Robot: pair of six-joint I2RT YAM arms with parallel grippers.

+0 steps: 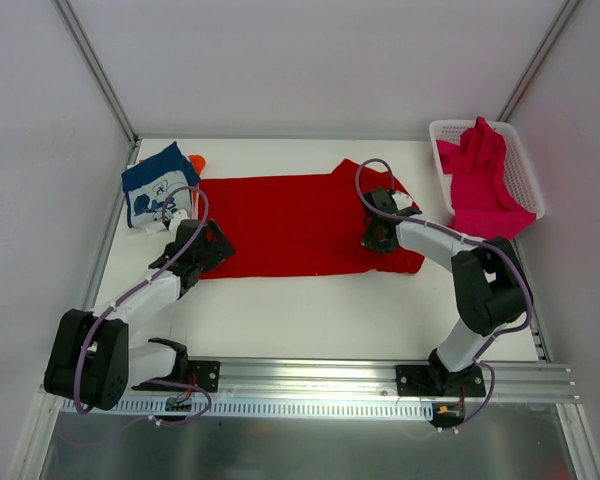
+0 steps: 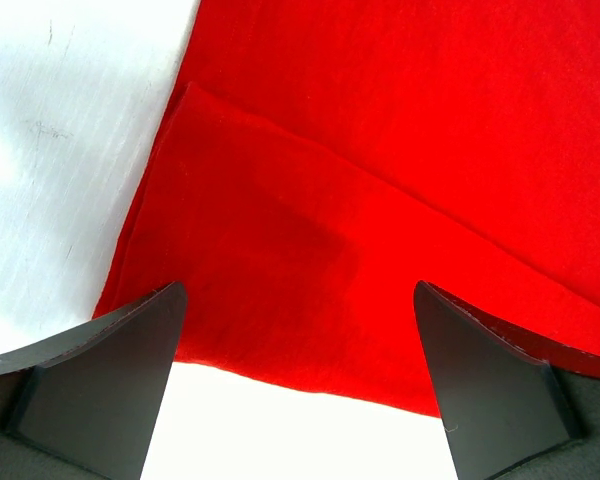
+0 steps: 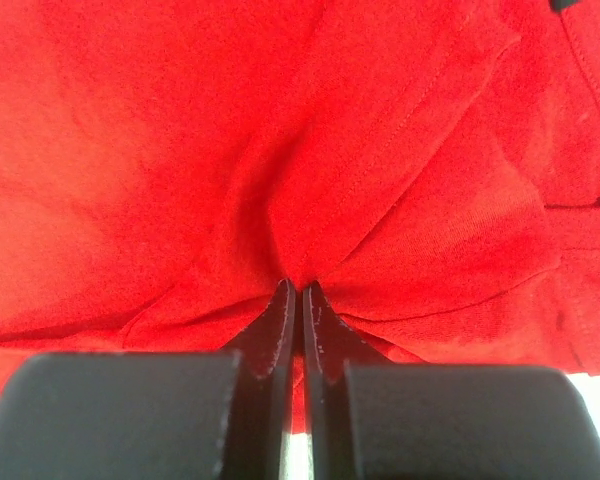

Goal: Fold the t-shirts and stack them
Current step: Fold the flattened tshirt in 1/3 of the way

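The red t-shirt [image 1: 290, 225] lies spread flat across the middle of the table. My left gripper [image 1: 212, 246] hangs open over its near left corner [image 2: 310, 250], a fingertip on each side and nothing between them. At the shirt's right end my right gripper [image 1: 377, 238] is shut on a pinch of red cloth [image 3: 300, 275], and folds run out from the closed tips. A folded navy t-shirt [image 1: 158, 186] with white print lies at the back left, with a bit of orange t-shirt [image 1: 196, 161] showing behind it. The magenta-pink t-shirt [image 1: 483, 178] is heaped in the basket.
A white mesh basket [image 1: 525, 165] stands at the back right corner. White walls close in the table on the left, back and right. Bare white table [image 1: 310, 310] lies between the red shirt and the arm bases.
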